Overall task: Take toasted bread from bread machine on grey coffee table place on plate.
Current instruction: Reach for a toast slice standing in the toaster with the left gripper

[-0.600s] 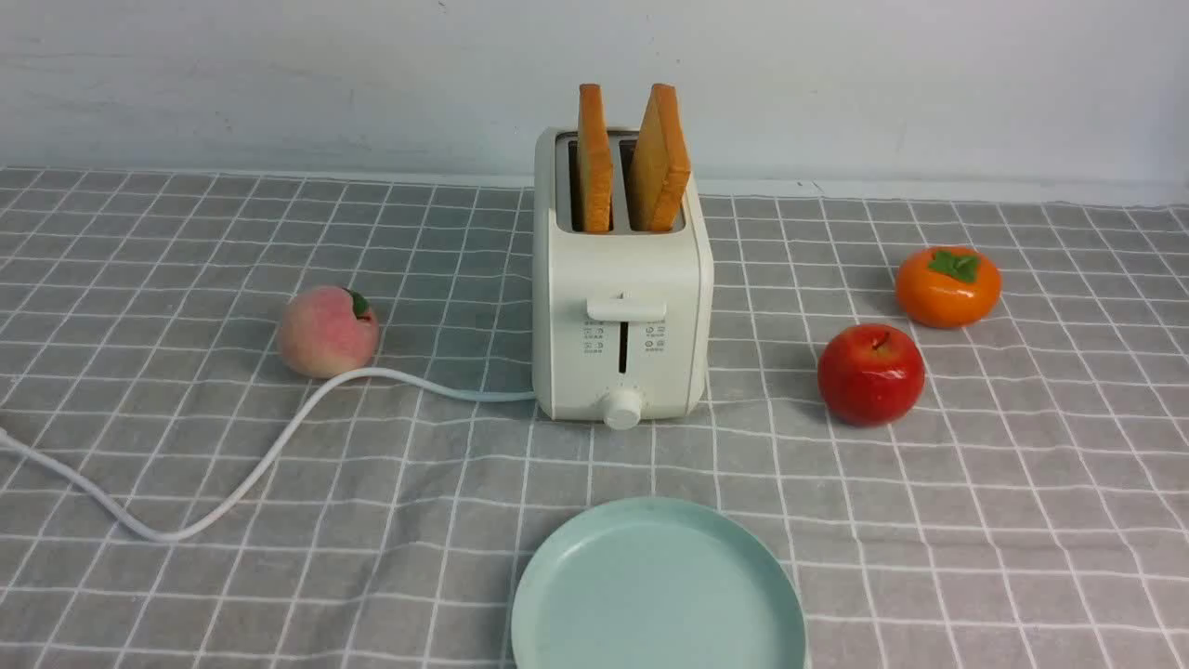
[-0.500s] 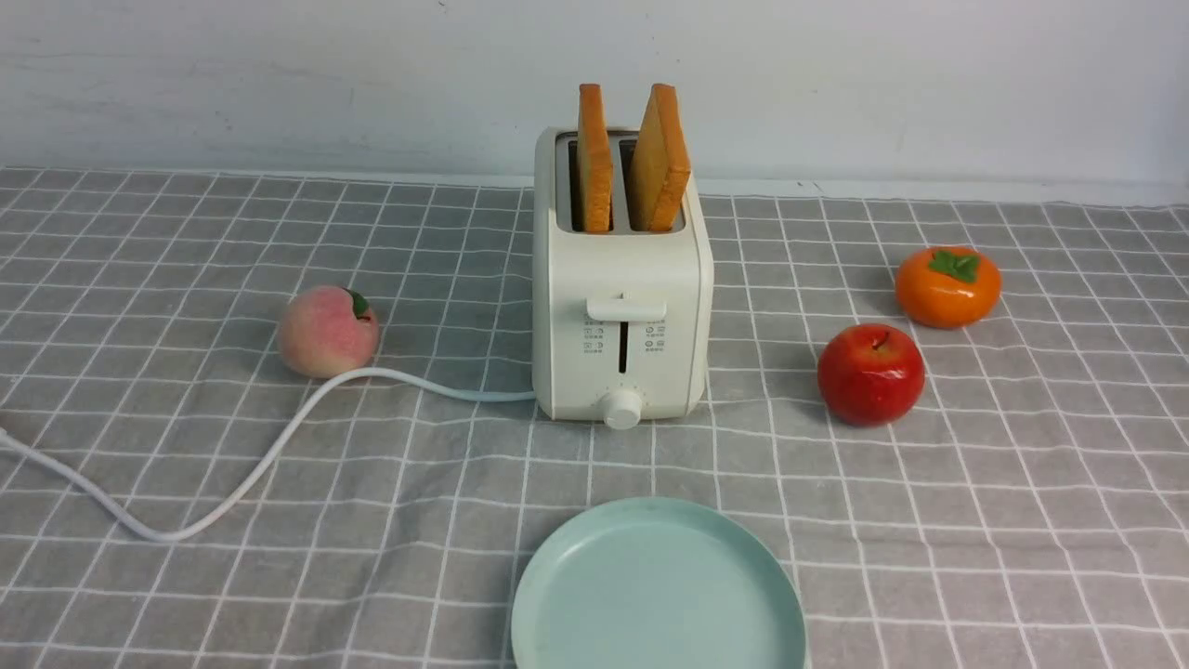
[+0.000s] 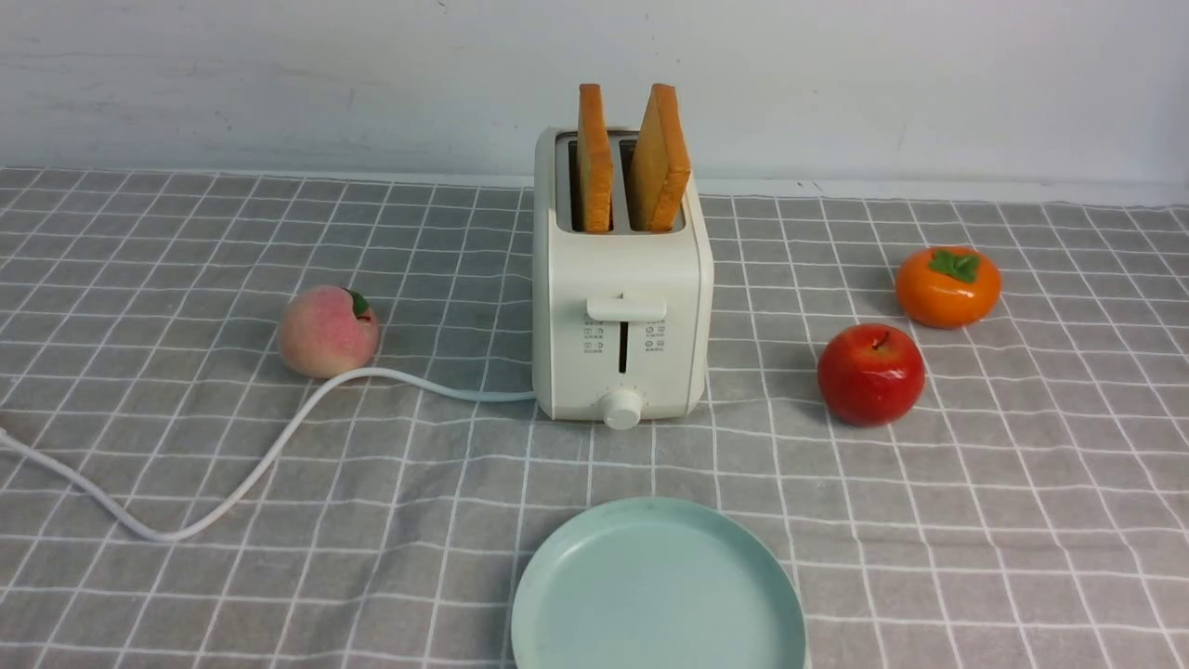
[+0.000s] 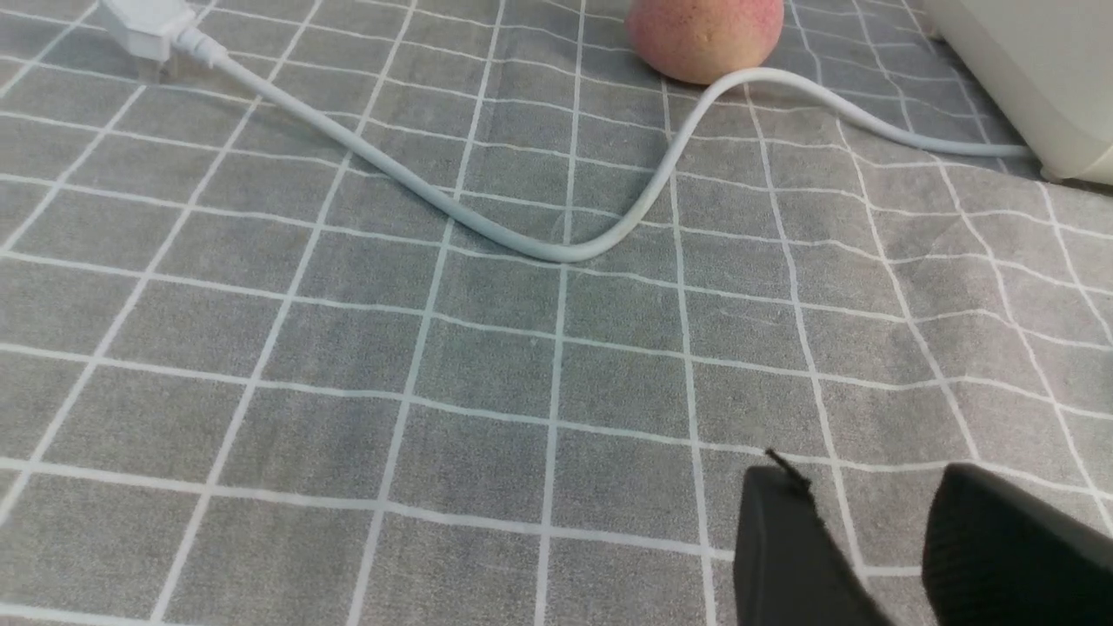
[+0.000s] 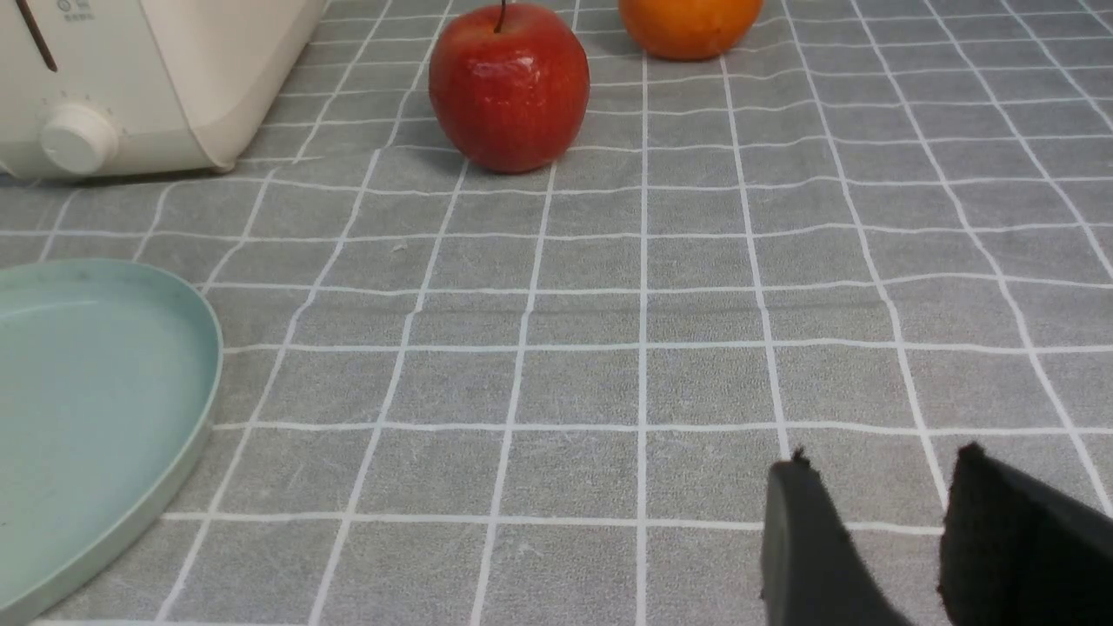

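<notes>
Now — toasted bread (image 3: pixel 594 158), two, standing in bread machine (image 3: pixel 620 316); left claw (image 4: pixel 878 556), right claw (image 5: pixel 896 556) parted, empty. Pinch top crust, lift straight.

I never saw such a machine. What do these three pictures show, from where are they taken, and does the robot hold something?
It is a robot with two arms. One picture looks forward from between the arms; the others come from cameras on each wrist. On the grey checked table stand a toaster with two toast slices, a green plate, a peach, an apple, an orange fruit and a white cord. The left fingers and right fingers stand apart, holding nothing.
</notes>
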You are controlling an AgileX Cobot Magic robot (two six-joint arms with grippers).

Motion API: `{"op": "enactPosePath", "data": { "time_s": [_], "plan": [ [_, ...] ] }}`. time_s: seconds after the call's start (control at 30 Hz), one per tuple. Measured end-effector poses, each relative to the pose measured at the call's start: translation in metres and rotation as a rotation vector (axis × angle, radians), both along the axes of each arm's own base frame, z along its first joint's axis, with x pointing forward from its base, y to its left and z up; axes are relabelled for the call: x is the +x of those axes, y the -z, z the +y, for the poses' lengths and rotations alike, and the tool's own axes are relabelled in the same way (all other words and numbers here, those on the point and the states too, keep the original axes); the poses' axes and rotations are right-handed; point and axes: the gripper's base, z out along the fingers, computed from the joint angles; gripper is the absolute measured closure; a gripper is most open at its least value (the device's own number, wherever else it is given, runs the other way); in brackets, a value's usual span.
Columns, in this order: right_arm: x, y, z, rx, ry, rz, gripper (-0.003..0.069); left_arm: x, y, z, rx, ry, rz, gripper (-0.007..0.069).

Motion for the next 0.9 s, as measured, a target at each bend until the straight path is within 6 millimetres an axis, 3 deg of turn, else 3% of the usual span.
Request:
{"op": "enactPosePath", "data": {
  "time_s": [0.17, 0.33, 0.53, 0.67, 0.77, 0.9],
  "plan": [
    [0.0, 0.0, 0.0, 0.0, 0.0, 0.0, 0.0419, 0.001, -0.004, 0.0, 0.011, -0.001, -0.052, 0.0388],
    [0.0, 0.0, 0.0, 0.003, 0.0, -0.001, 0.0419, 0.004, -0.015, -0.002, -0.101, -0.006, -0.167, 0.0388],
    [0.002, -0.009, 0.006, 0.348, 0.017, -0.091, 0.0419, 0.005, -0.03, -0.002, -0.434, -0.049, -0.308, 0.0388],
    [0.004, -0.018, 0.006, 0.596, 0.05, -0.165, 0.0419, 0.005, -0.032, -0.001, -0.53, -0.062, -0.32, 0.0388],
    [0.004, -0.022, 0.004, 0.701, 0.07, -0.199, 0.0419, 0.004, -0.032, -0.001, -0.602, -0.07, -0.314, 0.0388],
    [0.004, -0.024, 0.003, 0.714, 0.079, -0.221, 0.0419, 0.004, -0.033, -0.001, -0.688, -0.082, -0.313, 0.0388]
  ]
}}
